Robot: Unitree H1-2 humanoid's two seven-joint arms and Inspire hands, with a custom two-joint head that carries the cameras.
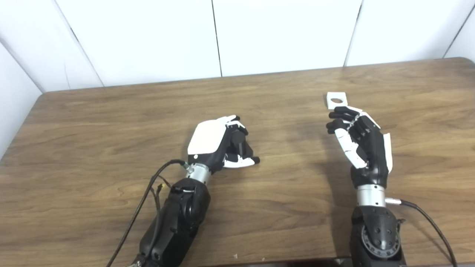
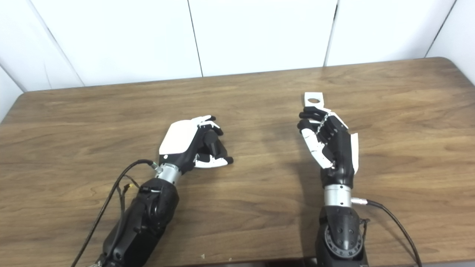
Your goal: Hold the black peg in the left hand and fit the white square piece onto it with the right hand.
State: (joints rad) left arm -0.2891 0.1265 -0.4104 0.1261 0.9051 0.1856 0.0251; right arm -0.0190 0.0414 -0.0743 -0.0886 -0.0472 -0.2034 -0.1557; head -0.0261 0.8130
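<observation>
The left hand is part open around the black peg while the right hand, fingers loosely curled and holding nothing, is hovering just beside the white square piece on the wooden table.

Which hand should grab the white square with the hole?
The right hand. Its fingertips are just short of the white square piece on the table, and it holds nothing. The left hand is farther off and already at the black peg, not yet closed on it.
</observation>
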